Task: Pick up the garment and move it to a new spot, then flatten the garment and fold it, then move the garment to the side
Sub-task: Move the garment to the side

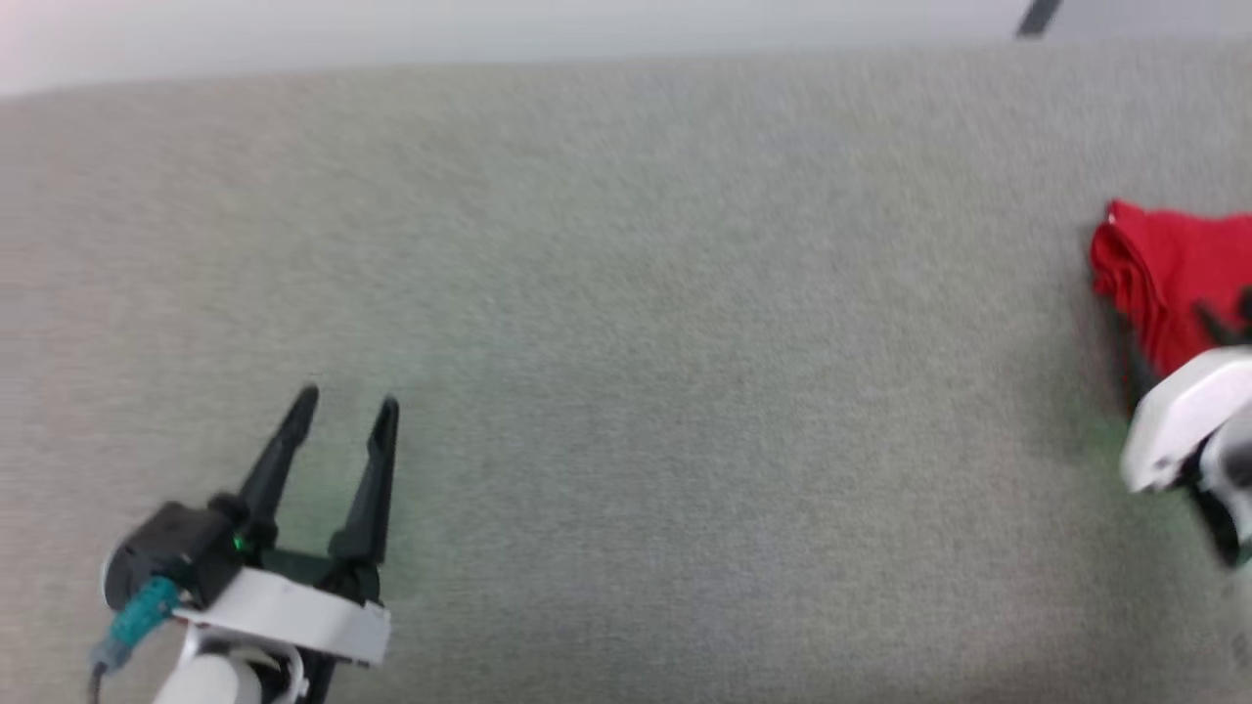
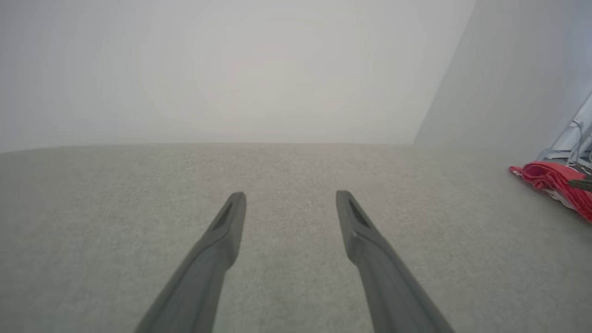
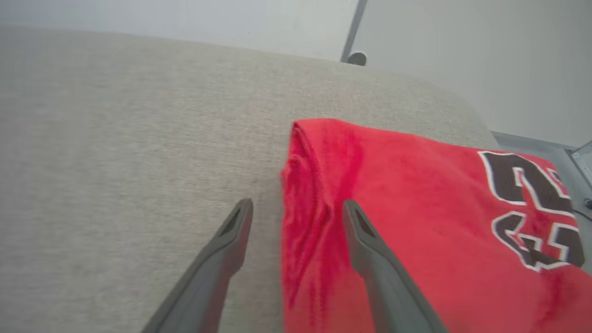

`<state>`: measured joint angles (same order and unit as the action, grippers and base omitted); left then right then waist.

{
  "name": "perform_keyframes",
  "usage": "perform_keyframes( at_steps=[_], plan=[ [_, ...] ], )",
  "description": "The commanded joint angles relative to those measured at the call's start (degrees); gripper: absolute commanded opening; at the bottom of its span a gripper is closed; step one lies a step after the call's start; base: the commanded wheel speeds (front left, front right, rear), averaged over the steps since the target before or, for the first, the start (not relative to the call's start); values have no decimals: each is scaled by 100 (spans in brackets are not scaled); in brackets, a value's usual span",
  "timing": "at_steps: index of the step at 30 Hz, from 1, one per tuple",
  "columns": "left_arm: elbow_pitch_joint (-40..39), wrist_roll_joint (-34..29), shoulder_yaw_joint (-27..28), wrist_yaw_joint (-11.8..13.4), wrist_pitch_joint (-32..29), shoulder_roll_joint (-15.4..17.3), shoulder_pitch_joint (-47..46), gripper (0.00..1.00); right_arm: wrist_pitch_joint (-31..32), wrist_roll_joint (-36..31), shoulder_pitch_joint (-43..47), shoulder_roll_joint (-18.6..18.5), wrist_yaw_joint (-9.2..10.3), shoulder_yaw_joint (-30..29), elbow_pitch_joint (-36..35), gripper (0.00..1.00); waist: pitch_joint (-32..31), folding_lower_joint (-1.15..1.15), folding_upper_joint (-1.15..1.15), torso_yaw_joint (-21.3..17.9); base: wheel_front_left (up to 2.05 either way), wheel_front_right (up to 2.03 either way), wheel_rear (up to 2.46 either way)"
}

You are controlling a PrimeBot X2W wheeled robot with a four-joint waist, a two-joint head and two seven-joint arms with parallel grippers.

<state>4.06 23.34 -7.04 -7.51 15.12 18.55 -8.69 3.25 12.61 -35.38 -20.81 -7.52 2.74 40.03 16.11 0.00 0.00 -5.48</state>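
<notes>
Folded garment [image 3: 416, 208], numbers [image 3: 508, 173] up, fold edge facing robot's left.

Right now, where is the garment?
The garment lies on the grey surface at the head view's right edge, the open right end effector over its folded edge.

Head view looks steeply down on the grey bench [image 1: 626, 293]. Left wrist view sits low, facing along it. Right wrist view close over the garment [image 3: 416, 208], shared by all three views.
</notes>
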Motion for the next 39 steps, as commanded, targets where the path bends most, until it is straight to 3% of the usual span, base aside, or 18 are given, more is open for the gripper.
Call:
perform_keyframes(
  at_steps=[1, 6, 14, 25, 39],
  plan=[
    [72, 4, 18, 7, -4, -28, 96, 100, -39, 23, 166, 62, 6, 86, -87, 100, -556, 0, 0, 447, 0, 0, 0],
    [530, 95, 69, 7, -5, -125, 236, 100, -182, 266, 668, 328, 6, 486, -499, 100, -817, 0, 0, 665, 0, 0, 0],
    [904, 62, 369, 7, -5, -235, 467, 100, -783, 542, 1165, 771, 6, 576, -899, 100, -1243, 0, 0, 755, 0, 0, 0],
    [813, -187, 564, 7, -5, -369, 850, 100, -1391, 805, 2137, 870, 5, 312, -1508, 100, -1687, 0, 0, 628, 0, 0, 0],
    [140, -277, 624, 7, -5, -481, 1590, 100, -1163, 740, 3664, 1013, 5, -401, -3067, 100, -1790, 0, 0, 652, 0, 0, 0]
  ],
)
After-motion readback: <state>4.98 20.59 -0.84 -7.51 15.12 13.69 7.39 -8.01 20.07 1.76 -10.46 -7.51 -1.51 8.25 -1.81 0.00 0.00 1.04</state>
